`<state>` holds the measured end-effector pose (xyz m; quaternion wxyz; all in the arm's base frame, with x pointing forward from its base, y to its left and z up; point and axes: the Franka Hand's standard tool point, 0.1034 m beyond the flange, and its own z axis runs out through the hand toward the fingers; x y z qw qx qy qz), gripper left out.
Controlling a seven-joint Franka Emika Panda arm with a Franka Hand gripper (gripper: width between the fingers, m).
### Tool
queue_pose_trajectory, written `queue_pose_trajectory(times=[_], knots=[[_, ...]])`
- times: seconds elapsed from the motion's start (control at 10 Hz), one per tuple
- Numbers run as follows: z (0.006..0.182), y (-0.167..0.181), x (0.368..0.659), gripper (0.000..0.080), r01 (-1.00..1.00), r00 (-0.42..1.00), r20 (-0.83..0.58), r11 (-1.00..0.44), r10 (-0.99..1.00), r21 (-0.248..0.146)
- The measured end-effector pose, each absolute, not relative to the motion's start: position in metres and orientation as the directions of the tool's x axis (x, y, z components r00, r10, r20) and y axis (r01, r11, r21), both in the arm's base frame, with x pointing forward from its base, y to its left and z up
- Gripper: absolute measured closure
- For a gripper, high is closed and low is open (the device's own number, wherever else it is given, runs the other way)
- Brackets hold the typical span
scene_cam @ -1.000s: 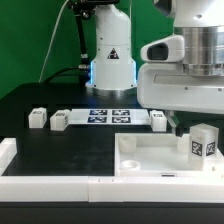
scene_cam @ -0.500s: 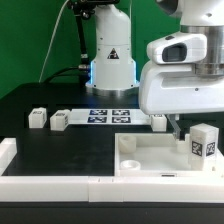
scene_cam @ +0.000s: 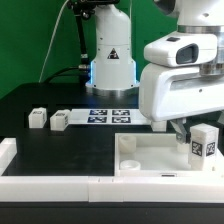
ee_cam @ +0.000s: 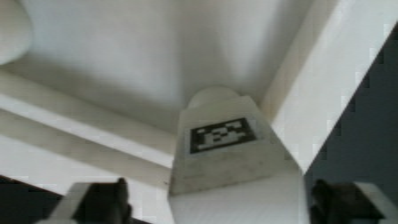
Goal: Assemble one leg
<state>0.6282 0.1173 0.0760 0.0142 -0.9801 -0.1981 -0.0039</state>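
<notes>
You are looking at the leg point(ee_cam: 226, 150) standing upright in the tabletop's point(scene_cam: 150, 153) corner, its long axis vertical, lying midway between the wide-spread fingers of your tool point(ee_cam: 222, 200).

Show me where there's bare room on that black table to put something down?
The open black stretch between the white border wall in front and the marker board, left of the tabletop. Crowded: the exterior view's right, where the gripper hangs beside the standing leg.
</notes>
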Motion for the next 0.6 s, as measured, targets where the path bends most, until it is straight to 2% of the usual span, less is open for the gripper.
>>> queue_pose_trajectory(times=[0.1, 0.2, 0.5, 0.6], knots=[[0.076, 0.1173, 0.6282, 0.0417, 0.387, 0.922, 0.013, -0.922, 0.387, -0.026], [0.076, 0.1175, 0.6282, 0.0509, 0.347, 0.938, 0.012, -0.937, 0.347, -0.028], [0.0759, 0.118, 0.628, 0.0509, 0.16, 0.987, 0.007, -0.987, 0.16, -0.032], [0.0758, 0.118, 0.628, 0.0509, 0.021, 1.0, 0.002, -0.999, 0.021, -0.037]])
